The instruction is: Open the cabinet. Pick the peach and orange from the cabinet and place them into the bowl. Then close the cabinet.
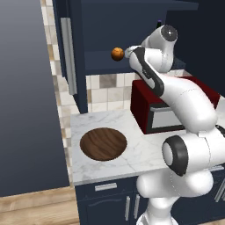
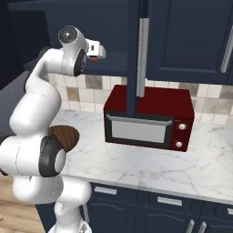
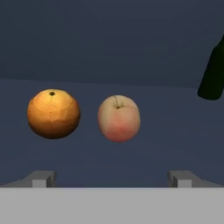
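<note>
1. The arm rises from the base in front of the marble counter (image 1: 132, 127), bends at the elbow and reaches up and forward, so the wrist lies about level with the hand inside the open cabinet (image 1: 132, 26).
2. In the hand view the gripper (image 3: 112, 178) looks straight along the cabinet shelf (image 3: 112, 157); its two fingertips (image 3: 41, 178) stand wide apart with nothing between them.
3. The orange (image 3: 53, 113) sits on the shelf ahead of the hand, to the left in the hand view; the left base view shows it near the shelf's front edge, just beside the wrist.
4. The peach (image 3: 118, 118) sits just right of the orange, apart from it and roughly centred between the fingertips but farther ahead; neither fruit is touched.
5. A dark green bottle-like object (image 3: 213, 74) stands at the right edge of the hand view.
6. The bowl (image 1: 103, 143) rests on the counter near its left front corner, with nothing in it.
7. A dark red microwave (image 2: 148, 118) stands on the counter toward the back wall, right of the bowl.
8. The cabinet doors stand swung open, with a long silver handle (image 1: 68, 57) on the left door.
</note>
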Available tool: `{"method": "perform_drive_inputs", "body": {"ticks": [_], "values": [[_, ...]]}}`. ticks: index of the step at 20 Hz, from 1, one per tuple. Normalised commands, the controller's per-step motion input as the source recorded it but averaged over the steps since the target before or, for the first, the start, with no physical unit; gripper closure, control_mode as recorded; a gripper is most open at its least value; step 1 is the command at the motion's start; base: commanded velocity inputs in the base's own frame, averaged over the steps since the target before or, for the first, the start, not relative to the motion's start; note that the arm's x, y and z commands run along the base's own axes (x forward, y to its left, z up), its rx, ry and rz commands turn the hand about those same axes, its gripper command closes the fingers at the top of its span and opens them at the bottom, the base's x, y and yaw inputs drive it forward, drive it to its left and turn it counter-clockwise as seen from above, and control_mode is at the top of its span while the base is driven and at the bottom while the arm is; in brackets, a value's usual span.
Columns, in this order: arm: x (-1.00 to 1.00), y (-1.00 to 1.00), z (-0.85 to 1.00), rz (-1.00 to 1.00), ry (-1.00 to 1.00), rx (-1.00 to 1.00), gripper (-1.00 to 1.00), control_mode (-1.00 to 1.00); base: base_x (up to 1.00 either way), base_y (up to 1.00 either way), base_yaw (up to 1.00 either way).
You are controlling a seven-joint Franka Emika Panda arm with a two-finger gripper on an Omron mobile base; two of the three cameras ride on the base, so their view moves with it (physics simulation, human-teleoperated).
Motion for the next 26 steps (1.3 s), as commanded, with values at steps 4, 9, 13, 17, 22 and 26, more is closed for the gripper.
{"method": "perform_drive_inputs", "body": {"ticks": [4, 9, 13, 17, 22, 26], "values": [[0.31, 0.0, 0.0, 0.0, 0.01, 0.0, -1.0, -1.0, 0.0, 0.0, 0.0], [0.34, 0.0, -0.06, 0.0, 0.0, 0.0, -1.0, -1.0, 0.0, 0.0, 0.0], [0.34, 0.0, -0.12, 0.0, 0.0, 0.0, -1.0, -1.0, 0.0, 0.0, 0.0], [0.29, 0.0, -0.06, 0.0, 0.0, 0.0, -1.0, -1.0, 0.0, 0.0, 0.0], [0.27, 0.0, -0.02, 0.0, 0.0, 0.0, -1.0, -1.0, 0.0, 0.0, 0.0], [0.24, 0.0, -0.02, 0.0, 0.01, 0.0, -1.0, -1.0, 0.0, 0.0, 0.0]]}}
